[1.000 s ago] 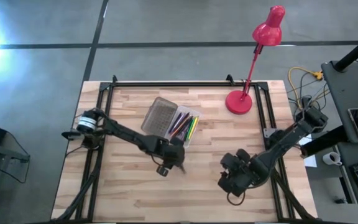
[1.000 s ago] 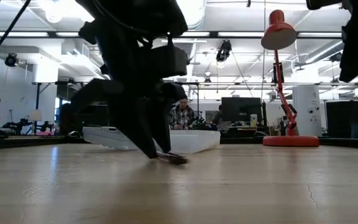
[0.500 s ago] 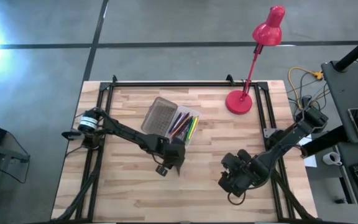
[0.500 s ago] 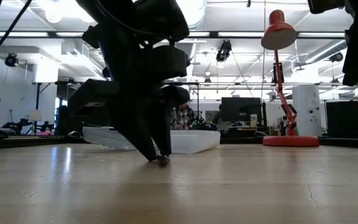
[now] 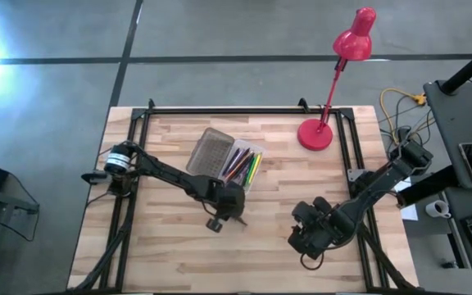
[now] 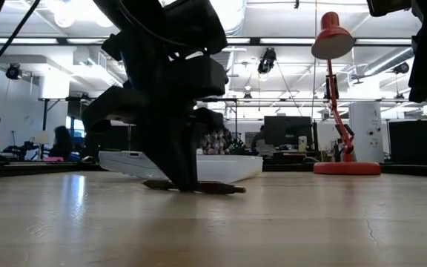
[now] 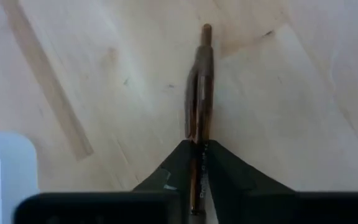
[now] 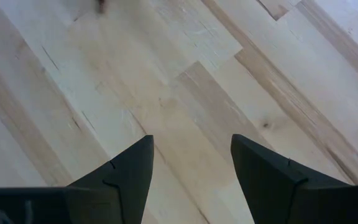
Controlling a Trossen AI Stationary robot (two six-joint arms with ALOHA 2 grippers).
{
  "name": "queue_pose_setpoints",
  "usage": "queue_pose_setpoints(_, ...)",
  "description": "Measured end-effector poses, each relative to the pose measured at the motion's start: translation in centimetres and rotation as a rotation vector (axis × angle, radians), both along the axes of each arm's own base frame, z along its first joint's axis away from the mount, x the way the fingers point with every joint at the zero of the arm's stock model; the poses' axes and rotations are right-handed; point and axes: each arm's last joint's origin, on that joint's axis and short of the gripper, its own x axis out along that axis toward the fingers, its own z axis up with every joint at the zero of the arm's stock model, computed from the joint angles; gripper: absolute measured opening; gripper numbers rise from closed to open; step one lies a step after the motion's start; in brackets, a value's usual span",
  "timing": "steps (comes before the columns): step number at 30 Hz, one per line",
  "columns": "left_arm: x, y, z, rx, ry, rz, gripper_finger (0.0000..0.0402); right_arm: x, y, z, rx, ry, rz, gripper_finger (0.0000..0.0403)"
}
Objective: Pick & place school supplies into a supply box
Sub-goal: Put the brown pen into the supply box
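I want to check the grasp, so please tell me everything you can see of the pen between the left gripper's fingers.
The pen is slim, dark reddish-brown and glossy, with a small rounded tip at its far end. It lies flat on the wooden table, just in front of the box. The left gripper is shut on it near its middle; it sticks out on both sides of the fingers. In the low view it rests level on the wood. Nothing else touches it.

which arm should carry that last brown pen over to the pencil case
Left. The left gripper is already shut on the brown pen, close to the supply box. The right gripper is open over bare table farther away.
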Motion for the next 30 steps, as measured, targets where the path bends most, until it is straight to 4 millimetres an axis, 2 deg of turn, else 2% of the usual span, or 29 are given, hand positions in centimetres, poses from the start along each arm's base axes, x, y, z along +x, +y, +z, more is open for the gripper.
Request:
queue_pose_setpoints(2,0.0,0.0,0.1,-0.031,0.011,0.057,0.0012,0.0,0.0,0.0,0.000,0.000,0.000,0.0205)
queue_pose_setpoints(7,0.5,-0.1,1.1,-0.189,0.055,0.318,0.0016,0.0,0.0,-0.1,0.000,0.002,-0.007,0.0205)
queue_pose_setpoints(12,1.6,0.6,4.7,-0.381,-0.013,0.555,0.0014,-0.2,-0.2,-0.4,0.011,-0.018,-0.098,0.0205)
queue_pose_setpoints(18,1.6,4.5,7.1,-0.569,-0.098,0.870,0.0013,-0.5,-0.8,-0.4,-0.013,-0.078,-0.294,0.0205)
queue_pose_setpoints(21,1.1,6.9,8.5,-0.715,-0.238,1.010,0.0013,-0.9,-1.1,-0.4,-0.016,-0.106,-0.429,0.0205)
queue_pose_setpoints(24,0.2,9.2,9.2,-0.872,-0.405,1.148,0.0015,-1.4,-1.1,-0.3,-0.014,-0.135,-0.513,0.0205)
queue_pose_setpoints(27,-1.4,11.1,9.0,-0.959,-0.538,1.301,0.0015,-1.6,-1.1,-0.4,-0.010,-0.143,-0.545,0.0205)
queue_pose_setpoints(30,-2.8,12.2,7.2,-0.976,-0.519,1.426,0.0016,-1.5,-1.1,-0.4,-0.023,-0.159,-0.545,0.0206)
